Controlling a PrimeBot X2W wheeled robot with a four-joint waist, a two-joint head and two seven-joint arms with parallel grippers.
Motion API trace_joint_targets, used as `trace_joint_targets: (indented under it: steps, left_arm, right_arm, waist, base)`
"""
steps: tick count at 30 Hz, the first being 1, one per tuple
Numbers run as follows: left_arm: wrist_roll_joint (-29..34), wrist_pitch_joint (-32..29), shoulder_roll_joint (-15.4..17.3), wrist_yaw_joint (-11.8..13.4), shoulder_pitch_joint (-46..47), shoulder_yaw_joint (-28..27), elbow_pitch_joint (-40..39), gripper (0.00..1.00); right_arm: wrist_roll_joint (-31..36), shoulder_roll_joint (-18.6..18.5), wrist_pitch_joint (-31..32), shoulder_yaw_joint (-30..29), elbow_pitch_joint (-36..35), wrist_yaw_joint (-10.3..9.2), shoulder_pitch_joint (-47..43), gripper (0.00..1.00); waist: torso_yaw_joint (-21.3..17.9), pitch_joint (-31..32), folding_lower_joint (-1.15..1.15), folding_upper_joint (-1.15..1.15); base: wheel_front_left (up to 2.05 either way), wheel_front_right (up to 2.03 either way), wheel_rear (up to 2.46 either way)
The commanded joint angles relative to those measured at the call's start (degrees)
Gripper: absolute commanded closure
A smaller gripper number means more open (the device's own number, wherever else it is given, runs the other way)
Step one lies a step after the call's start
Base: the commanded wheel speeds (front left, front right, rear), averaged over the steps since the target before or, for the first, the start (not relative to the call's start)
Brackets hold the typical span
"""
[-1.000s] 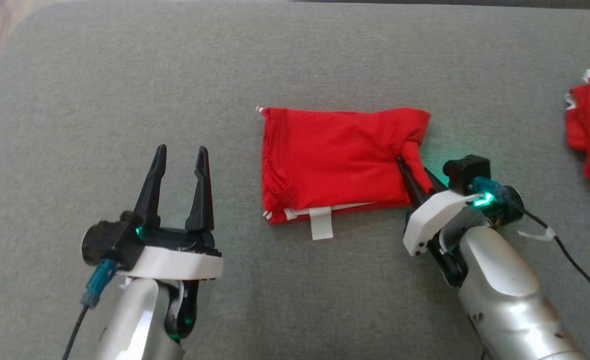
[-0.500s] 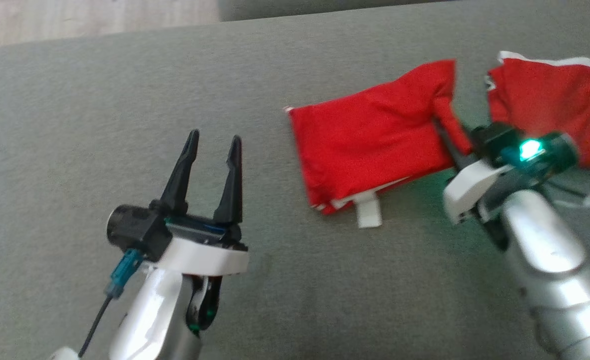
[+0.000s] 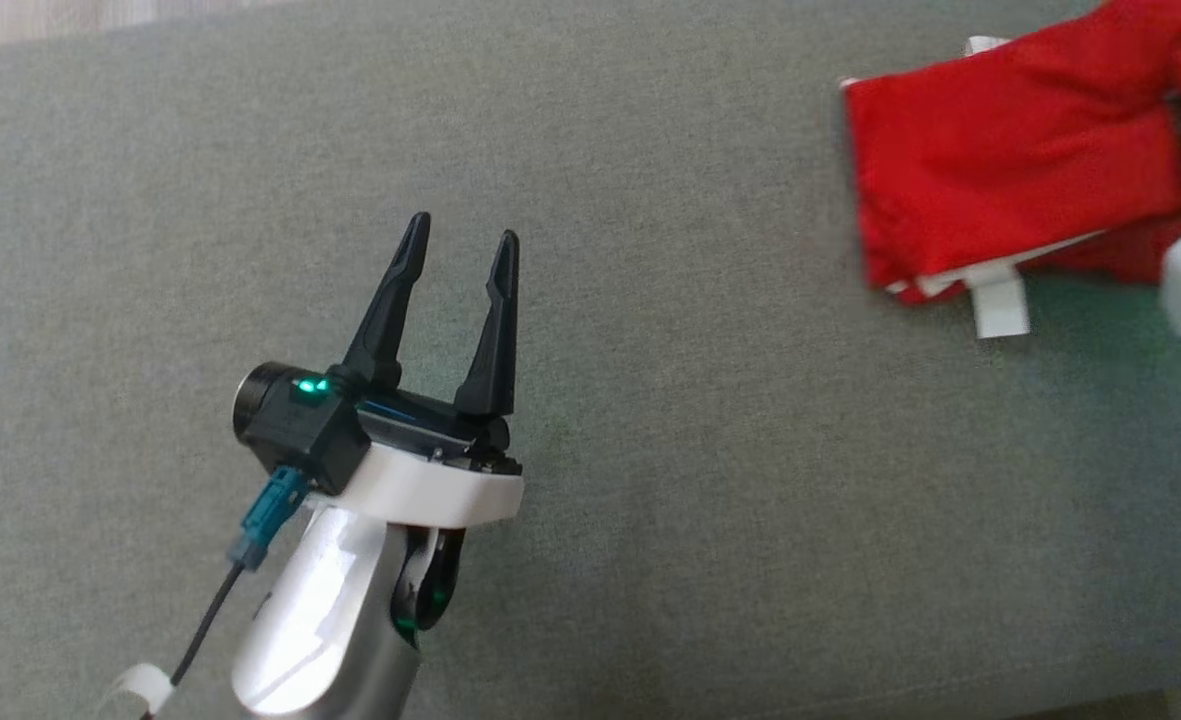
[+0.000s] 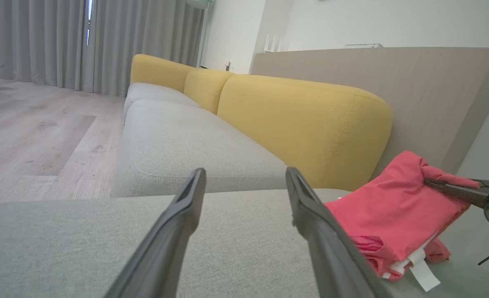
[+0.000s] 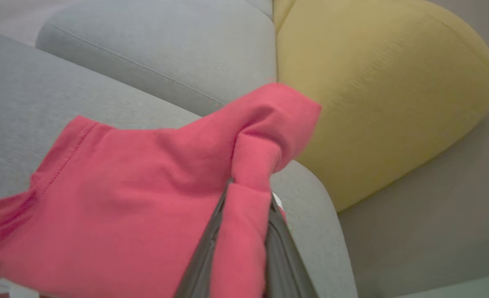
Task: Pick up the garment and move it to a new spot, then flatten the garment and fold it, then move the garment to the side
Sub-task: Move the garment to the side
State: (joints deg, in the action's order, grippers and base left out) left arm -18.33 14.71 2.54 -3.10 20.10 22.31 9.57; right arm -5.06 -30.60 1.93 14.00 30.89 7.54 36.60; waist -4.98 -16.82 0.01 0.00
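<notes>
The right claw is carrying the folded red cotton garment (image 3: pixel 1000 170) above a grey upholstered sofa seat at the head view's upper right. The right claw (image 5: pixel 249 194) is clamping one bunched corner, so any pull there is risking the fold unravelling. The left claw (image 3: pixel 464 228) is hanging apart, empty, well away.

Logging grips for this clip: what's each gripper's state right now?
Left gripper: open, empty.
Right gripper: shut on the garment.
</notes>
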Motion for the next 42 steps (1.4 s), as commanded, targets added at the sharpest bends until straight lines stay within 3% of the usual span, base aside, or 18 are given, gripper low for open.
trace_joint_targets:
  steps: [1, 7, 15, 16, 17, 27, 35, 42]
  left_arm:
    - [0.1, 0.3, 0.3, -0.2, 2.2, -1.6, -1.6, 0.0]
    - [0.0, 0.3, 0.3, -0.8, 2.7, -1.3, -1.4, 0.0]
    - [0.5, 0.3, 0.3, -1.3, 3.0, -2.0, -1.2, 0.0]
    - [0.6, 0.3, 0.3, -1.3, 3.0, -2.2, -1.2, 0.0]
    - [0.6, 0.3, 0.3, -1.3, 2.9, -2.4, -1.1, 0.0]
    - [2.1, 0.3, 0.3, -1.1, 0.9, -6.2, -1.3, 0.0]
    - [2.9, 0.3, 0.3, -0.2, -2.6, -11.0, -3.5, 0.0]
    - [3.1, 0.3, 0.3, -0.3, -6.3, -14.2, -4.4, 0.0]
  right_arm:
    - [-0.5, -2.3, 0.4, -0.6, -1.5, -0.05, 1.0, 1.0]
    - [0.3, -5.2, 2.5, -5.6, 1.4, -0.05, -0.2, 1.0]
    - [3.5, -4.6, 3.0, -12.0, 5.4, -0.05, -1.7, 1.0]
    - [3.7, -4.1, 2.9, -12.8, 5.8, -0.05, -1.7, 0.34]
    - [3.9, -3.5, 2.9, -13.8, 6.2, -0.05, -1.6, 0.0]
    - [5.5, 3.1, 0.0, -16.0, 0.2, -0.05, -1.0, 0.0]
    - [0.0, 10.6, 0.3, -13.1, -13.1, -0.05, -2.8, 0.0]
    - [-3.7, 19.5, -0.1, -12.7, -23.6, -0.05, -8.0, 0.0]
  waist:
    - [0.3, -0.6, -0.01, 0.0]
    - [1.3, -2.2, -0.01, 0.0]
    - [2.0, -3.7, -0.01, 0.0]
    - [2.0, -3.7, -0.01, 0.0]
    - [1.9, -3.5, -0.01, 0.0]
    - [0.7, 1.6, -0.01, 0.0]
    - [1.6, 7.4, -0.01, 0.0]
    - [3.7, 10.8, -0.01, 0.0]
  base:
    - [0.0, 0.0, 0.0]
    - [0.0, 0.0, 0.0]
    - [0.0, 0.0, 0.0]
    - [0.0, 0.0, 0.0]
    - [0.0, 0.0, 0.0]
    - [0.0, 0.0, 0.0]
    - [0.0, 0.0, 0.0]
    - [0.0, 0.0, 0.0]
